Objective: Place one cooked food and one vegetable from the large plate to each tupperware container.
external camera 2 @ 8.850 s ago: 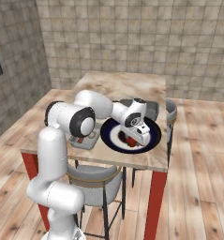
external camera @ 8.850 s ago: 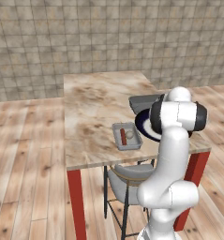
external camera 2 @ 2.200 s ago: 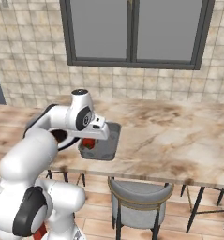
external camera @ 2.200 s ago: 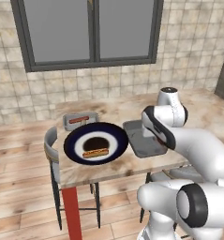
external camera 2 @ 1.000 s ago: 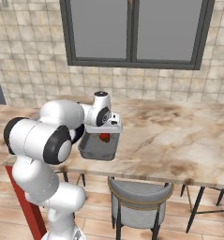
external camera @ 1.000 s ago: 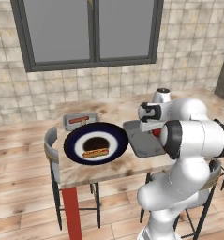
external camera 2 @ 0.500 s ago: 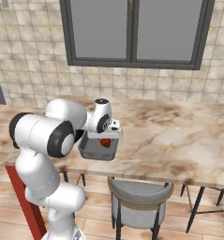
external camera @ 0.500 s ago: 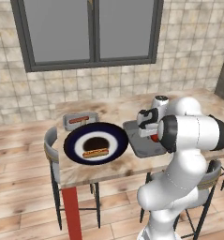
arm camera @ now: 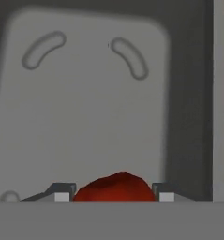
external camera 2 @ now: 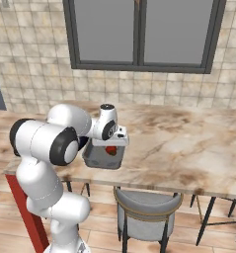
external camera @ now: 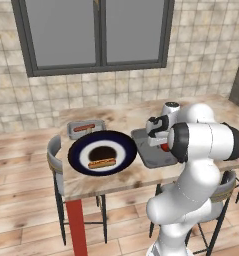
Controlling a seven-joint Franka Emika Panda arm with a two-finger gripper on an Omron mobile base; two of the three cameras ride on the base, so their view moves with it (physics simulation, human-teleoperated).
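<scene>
Pincer [arm camera: 114, 196] over the tray [arm camera: 85, 108]
Its 2 fingers grip a red vegetable [arm camera: 114, 188]; the grey tray floor lies just beyond it.

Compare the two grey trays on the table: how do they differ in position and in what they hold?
The far tray sits behind the large plate, away from the arm; the near tray lies beside the plate, under the gripper. The far tray holds a sausage-like food; over the near tray a red item sits between the gripper's fingers. Both are shallow, grey and rectangular with raised rims.
</scene>
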